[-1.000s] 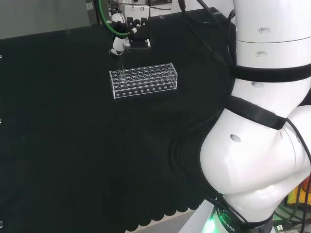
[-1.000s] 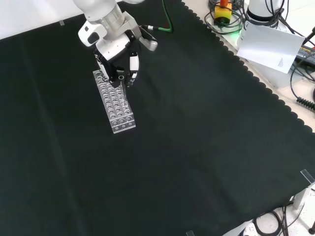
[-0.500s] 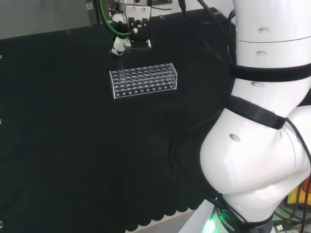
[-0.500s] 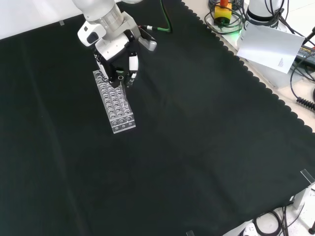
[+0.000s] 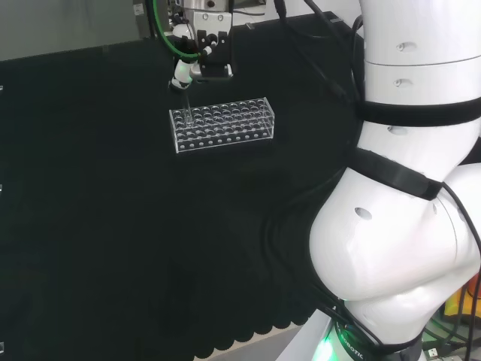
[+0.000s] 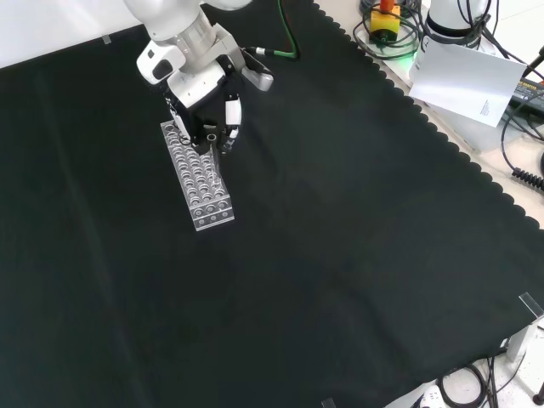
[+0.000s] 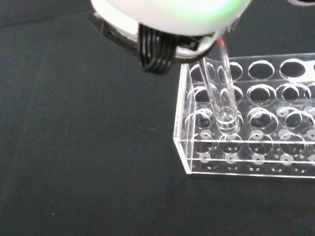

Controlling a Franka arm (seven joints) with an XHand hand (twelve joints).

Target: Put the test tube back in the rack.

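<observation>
Cloth (image 6: 340, 255) lay bare and black across the near bench in our front view, and beyond it we saw the clear rack (image 6: 198, 177) running lengthwise away from us, with the hand (image 6: 206, 106) over its far end. From the wrist we found the test tube (image 7: 220, 88) pinched in the hand's curled fingers, hanging below them nearly upright with a slight tilt, its rounded bottom at a hole close to the rack's end wall. We judged that the coming move turned on this: the tube's long axis had to line up with that hole so it could go straight down.
</observation>
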